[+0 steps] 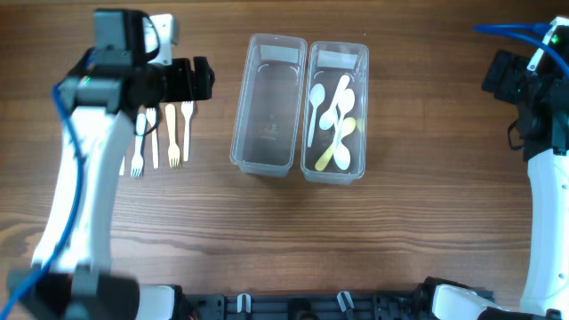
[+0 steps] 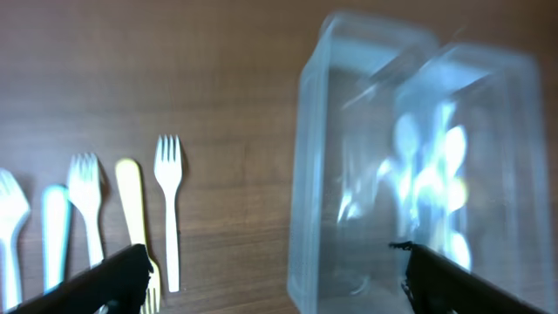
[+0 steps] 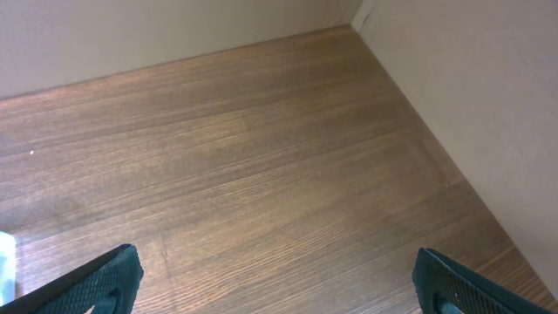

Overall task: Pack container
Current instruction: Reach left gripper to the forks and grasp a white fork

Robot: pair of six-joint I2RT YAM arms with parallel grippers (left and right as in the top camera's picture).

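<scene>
Overhead: right container (image 1: pixel 339 60) holds spoons (image 1: pixel 336 114); left container (image 1: pixel 267 116) sits empty.

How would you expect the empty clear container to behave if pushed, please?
Probably light: the empty container looks like thin clear plastic, so it would likely slide on the table. Low and wide, it seems unlikely to tip.

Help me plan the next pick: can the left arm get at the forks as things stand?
Probably yes. The left gripper hangs open right by the forks, which lie flat and uncovered on the table, clear of the empty container.
</scene>
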